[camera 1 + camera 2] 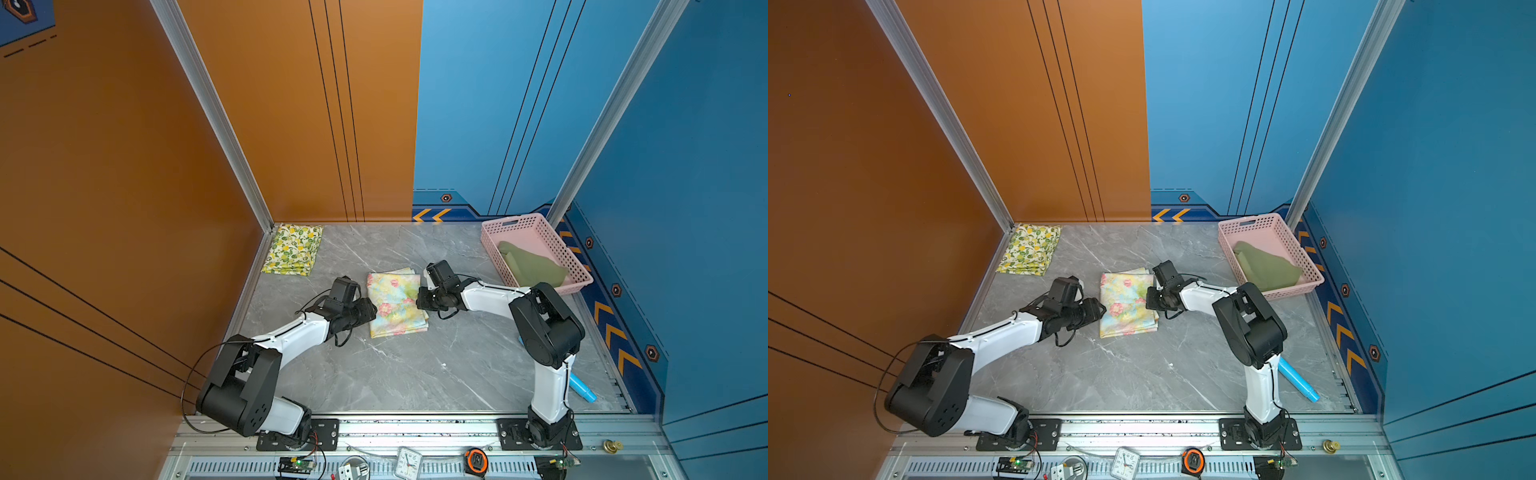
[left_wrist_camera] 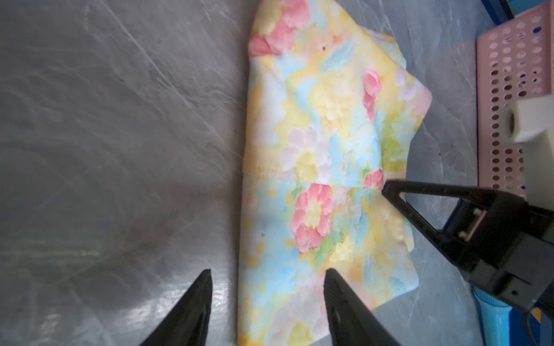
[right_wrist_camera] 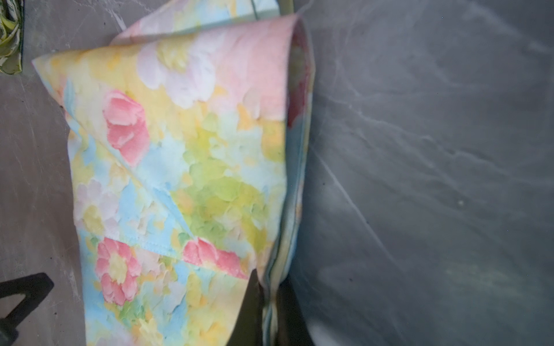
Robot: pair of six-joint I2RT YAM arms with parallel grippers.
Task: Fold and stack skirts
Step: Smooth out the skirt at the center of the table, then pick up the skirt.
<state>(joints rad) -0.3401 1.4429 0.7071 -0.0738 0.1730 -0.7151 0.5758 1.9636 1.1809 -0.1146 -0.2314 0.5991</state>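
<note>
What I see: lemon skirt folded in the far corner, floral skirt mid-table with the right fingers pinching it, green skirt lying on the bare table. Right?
No: the green skirt lies in the pink basket, as both top views show. The rest stands.

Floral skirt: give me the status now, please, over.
Jaws: left gripper open over floral skirt edge; right gripper shut on opposite edge. Skirt folded, mid-table, apart from lemon skirt. Nothing lies between them.

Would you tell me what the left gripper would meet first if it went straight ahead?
Probably the floral skirt: its edge lies just ahead of the open left gripper, though height is unclear.
</note>
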